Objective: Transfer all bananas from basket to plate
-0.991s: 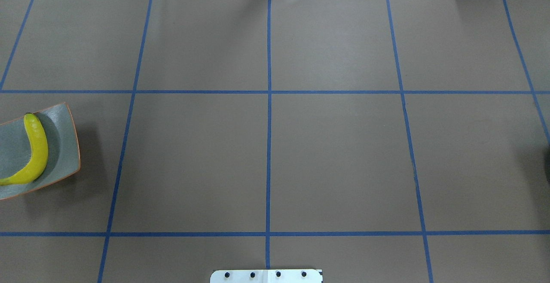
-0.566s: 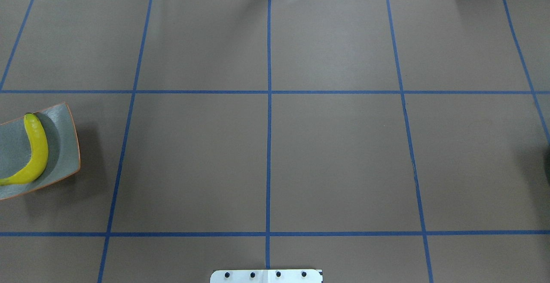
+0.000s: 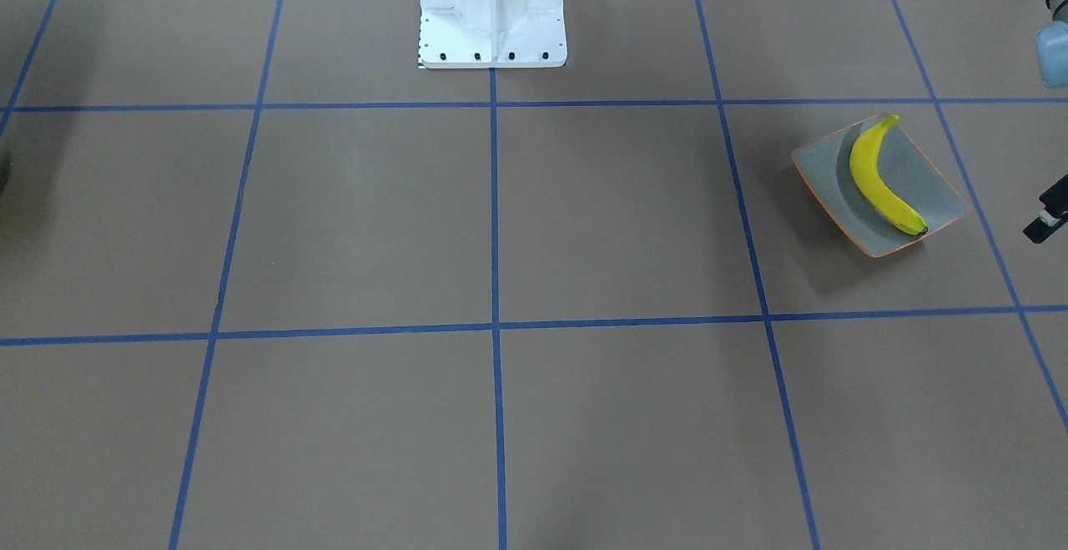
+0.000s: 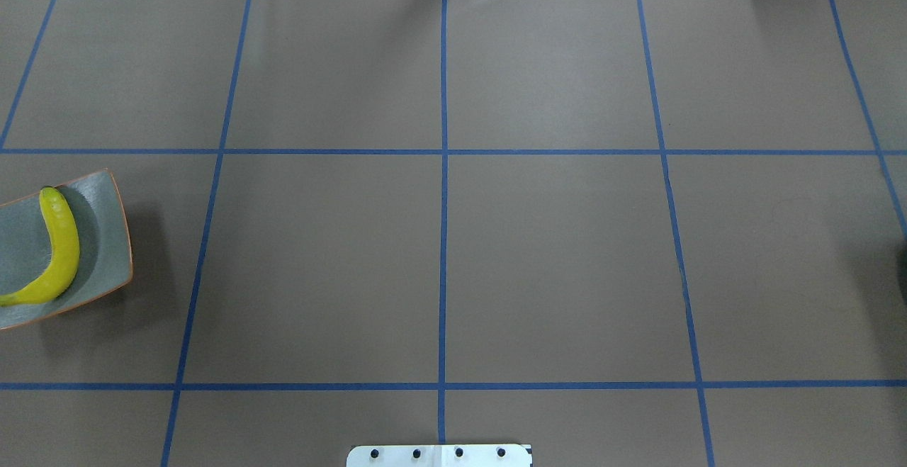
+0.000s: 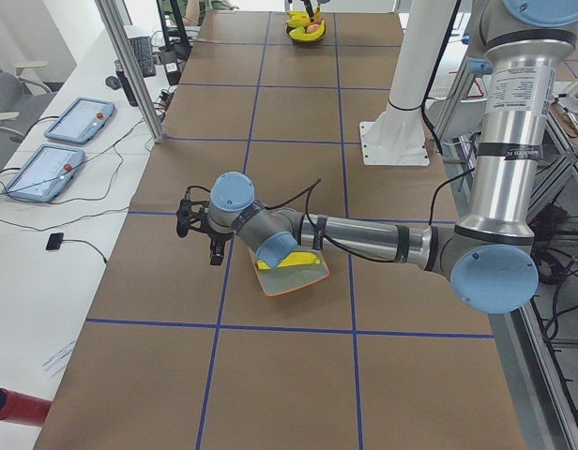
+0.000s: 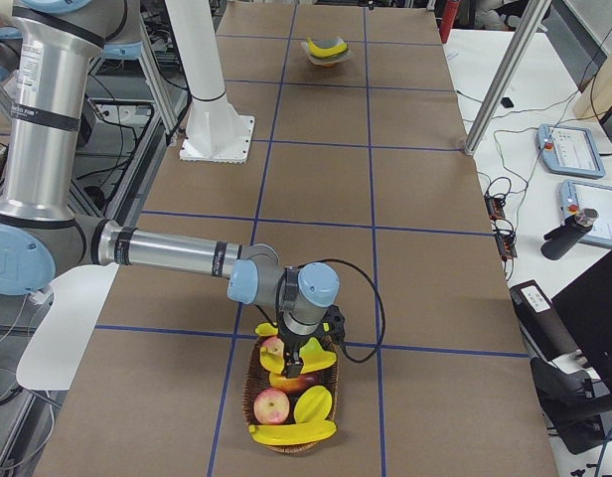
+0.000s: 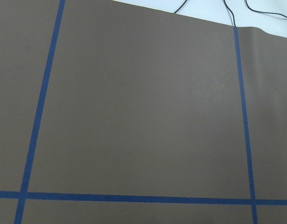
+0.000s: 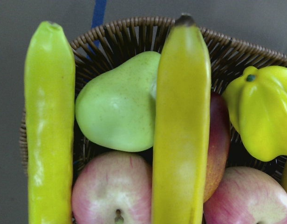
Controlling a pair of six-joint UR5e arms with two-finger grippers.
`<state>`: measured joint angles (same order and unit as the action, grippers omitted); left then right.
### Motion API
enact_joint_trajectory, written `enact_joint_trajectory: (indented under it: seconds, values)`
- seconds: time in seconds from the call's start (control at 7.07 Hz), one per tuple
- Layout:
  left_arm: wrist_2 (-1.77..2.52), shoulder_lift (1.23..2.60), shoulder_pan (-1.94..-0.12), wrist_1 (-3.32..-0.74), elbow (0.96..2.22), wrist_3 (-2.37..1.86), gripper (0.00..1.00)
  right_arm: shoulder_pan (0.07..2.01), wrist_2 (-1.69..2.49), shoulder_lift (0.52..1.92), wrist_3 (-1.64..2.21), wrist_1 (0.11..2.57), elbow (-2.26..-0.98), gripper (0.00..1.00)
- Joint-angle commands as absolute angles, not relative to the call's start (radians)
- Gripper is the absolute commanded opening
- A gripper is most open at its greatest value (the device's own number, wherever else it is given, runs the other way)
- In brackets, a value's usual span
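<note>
One yellow banana [image 3: 884, 179] lies on the grey-green plate [image 3: 934, 191] at the table's left end; the banana [image 4: 60, 247] and the plate [image 4: 103, 240] also show at the overhead view's left edge. My left gripper [image 5: 199, 242] hovers beside the plate [image 5: 312, 277], on its far side from the robot; it is open. At the other end, my right gripper [image 6: 291, 360] hangs low over the wicker basket [image 6: 249, 397]; it is open. Close under the right wrist camera lie two bananas [image 8: 50, 126] [image 8: 181, 121]; no fingers show there.
The basket [image 8: 134, 28] also holds a green pear [image 8: 118, 107], red apples [image 8: 113, 191] and a yellow lobed fruit [image 8: 260, 112]. A white post stands at the middle of the table's robot-side edge. Tablets [image 5: 45, 169] and metal posts [image 5: 129, 66] line the far side.
</note>
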<state>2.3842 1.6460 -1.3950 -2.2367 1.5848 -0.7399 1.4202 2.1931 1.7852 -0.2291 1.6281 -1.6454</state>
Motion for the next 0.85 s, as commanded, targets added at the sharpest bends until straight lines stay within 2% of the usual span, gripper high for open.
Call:
enact_joint_trajectory:
  seconds: [0.0, 0.14, 0.28, 0.71]
  values:
    - [2.385, 1.646, -1.394, -2.240, 1.585, -0.739, 1.00, 1.419, 2.177, 1.784, -0.244, 1.634, -1.641, 0.98]
    - [2.384, 1.646, -1.394, -2.240, 1.585, -0.739, 1.00, 1.419, 2.174, 1.784, -0.245, 1.634, -1.638, 0.85]
    - [2.385, 1.646, -1.394, -2.241, 1.585, -0.739, 1.00, 1.417, 2.163, 1.781, -0.247, 1.634, -1.634, 0.77]
    - [2.385, 1.646, -1.394, -2.241, 1.585, -0.741, 1.00, 1.416, 2.160, 1.784, -0.247, 1.634, -1.629, 0.76]
